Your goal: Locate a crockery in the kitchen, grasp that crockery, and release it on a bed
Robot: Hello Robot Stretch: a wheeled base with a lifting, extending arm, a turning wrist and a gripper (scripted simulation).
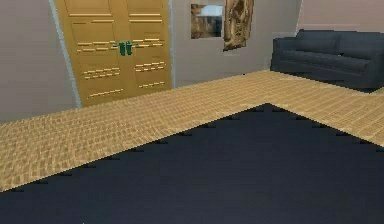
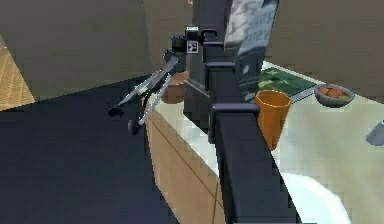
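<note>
In the arm side view the dark arm [image 2: 240,150] rises from the bottom edge over a pale countertop [image 2: 330,150]. My gripper [image 2: 128,112] points left past the counter's edge, its thin fingers [image 2: 150,90] lying over dark floor. A small brown round thing [image 2: 176,90] sits at the counter's edge right by the fingers, but the gripper holds nothing. An orange cup [image 2: 272,116] stands upright just right of the arm. A grey bowl [image 2: 334,95] with something reddish in it rests farther right.
The forward view has a dark rug [image 1: 230,170] over woven tan flooring [image 1: 90,130]. Yellow double doors [image 1: 118,50] stand in the far wall, framed pictures [image 1: 222,22] hang to their right, and a blue sofa [image 1: 330,55] sits at the right.
</note>
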